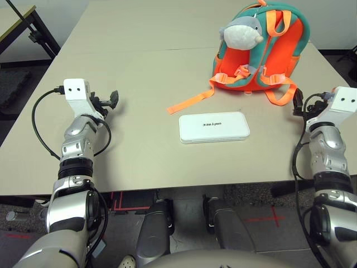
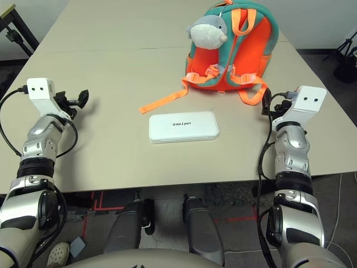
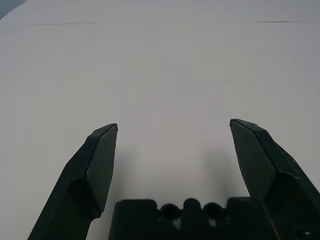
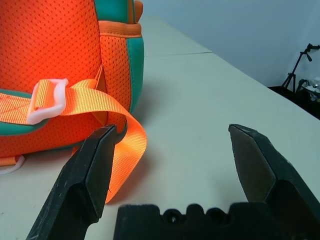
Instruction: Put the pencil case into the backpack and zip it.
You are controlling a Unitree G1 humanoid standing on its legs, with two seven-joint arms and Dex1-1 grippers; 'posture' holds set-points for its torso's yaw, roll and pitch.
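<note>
The pencil case lies flat on the beige surface, near the front edge and between the two arms, with the backpack standing upright behind it toward the robot's right, its plush whale toy facing the robot and one orange strap trailing across the surface toward the case. The left end effector hovers over bare surface well to the left of the case, fingers spread and empty. The right end effector sits just beside the backpack's lower right corner, fingers spread and empty, with a looped strap near one finger.
</note>
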